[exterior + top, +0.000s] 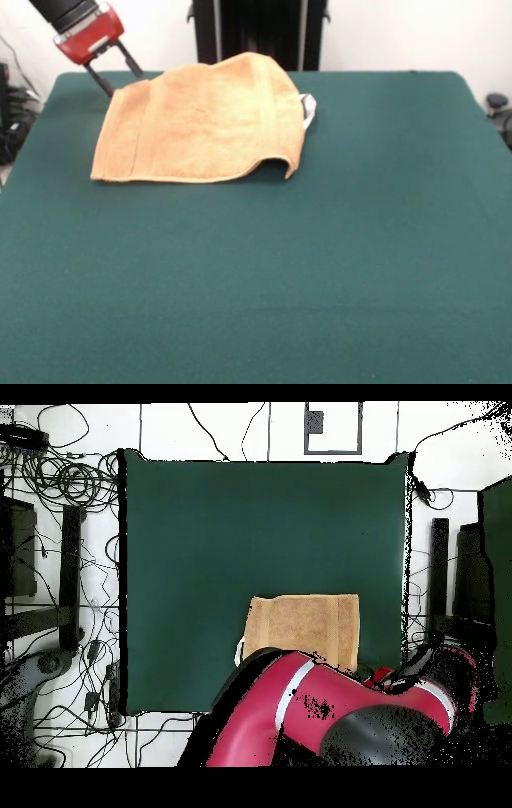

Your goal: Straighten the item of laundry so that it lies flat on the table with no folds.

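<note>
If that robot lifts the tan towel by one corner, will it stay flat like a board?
Probably not. The towel already humps and curls up at its near edge, so it looks floppy and would likely hang down. Its looped pile on the felt-like table suggests it would drag and bunch, not slide. The hand sits at its corner.

Table [320,280] on the camera side of the towel [200,124] is left open for passage. Far-left approach to the towel is blocked by the gripper [120,76] just beside its corner.
</note>
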Controlling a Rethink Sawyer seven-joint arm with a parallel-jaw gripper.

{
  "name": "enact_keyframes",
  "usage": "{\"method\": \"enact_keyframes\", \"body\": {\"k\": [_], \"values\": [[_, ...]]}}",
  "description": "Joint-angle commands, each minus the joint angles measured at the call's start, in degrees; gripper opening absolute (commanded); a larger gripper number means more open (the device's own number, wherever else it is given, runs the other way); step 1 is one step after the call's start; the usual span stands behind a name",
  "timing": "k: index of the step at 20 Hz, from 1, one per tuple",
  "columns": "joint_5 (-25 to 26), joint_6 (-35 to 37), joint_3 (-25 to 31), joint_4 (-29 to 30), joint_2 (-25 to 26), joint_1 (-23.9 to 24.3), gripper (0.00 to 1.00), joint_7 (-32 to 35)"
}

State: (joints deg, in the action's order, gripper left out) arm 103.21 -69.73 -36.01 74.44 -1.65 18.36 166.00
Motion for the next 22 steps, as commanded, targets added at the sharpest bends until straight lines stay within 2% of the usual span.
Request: {"method": "enact_keyframes", "body": {"k": [1, 12, 18, 20, 22], "values": [[1.3, -6.0, 10.2, 2.4, 2.0, -3.1, 1.00, 10.2], [1.9, -6.6, 9.8, 1.9, 2.5, -3.4, 1.00, 11.0], [-0.4, -4.8, 9.9, 2.0, 2.2, -2.7, 1.00, 11.6], [-0.8, -4.6, 9.9, 2.5, 1.7, -2.8, 1.00, 10.6], [-2.0, -3.7, 10.6, 2.9, 0.7, -2.3, 1.00, 6.3]]}}
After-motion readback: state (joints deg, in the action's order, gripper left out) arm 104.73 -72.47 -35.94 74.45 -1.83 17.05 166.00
